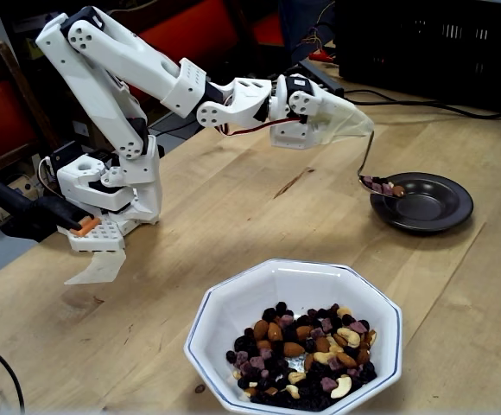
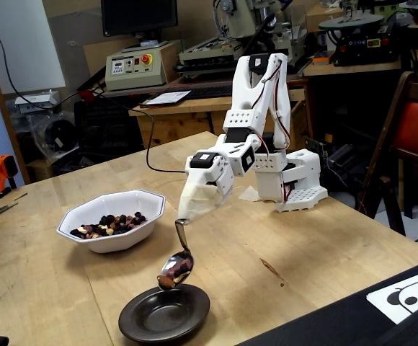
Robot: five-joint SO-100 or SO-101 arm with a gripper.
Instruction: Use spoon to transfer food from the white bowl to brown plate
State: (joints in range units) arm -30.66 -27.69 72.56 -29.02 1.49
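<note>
Shiny silver metal spoon (image 1: 376, 175), thin-handled and curved, hung from the white plastic arm's gripper (image 1: 358, 123), and we saw its oval bowl poised just above the rim of the small round dark brown glossy plate (image 1: 423, 201). In a fixed view the spoon (image 2: 177, 259) tilted slightly over that plate (image 2: 165, 313), not touching it as far as we could tell. A small heap of food (image 1: 382, 186), purplish dried fruit bits and a brown nut, sat in the spoon. We could not see the gripper's fingers, because a smooth beige wrapping covered them and the handle's top; the wrapped gripper (image 2: 187, 214) clearly carried the spoon, but how far the jaws stood apart we could not tell. We saw the large white octagonal ceramic bowl (image 1: 225, 320) with its thin blue rim line well apart from the plate on the pale, scuffed wooden table (image 1: 259, 216), holding a mound of cashews, almonds and dark raisins. In a fixed view the bowl (image 2: 115, 238) stood left of the plate.
</note>
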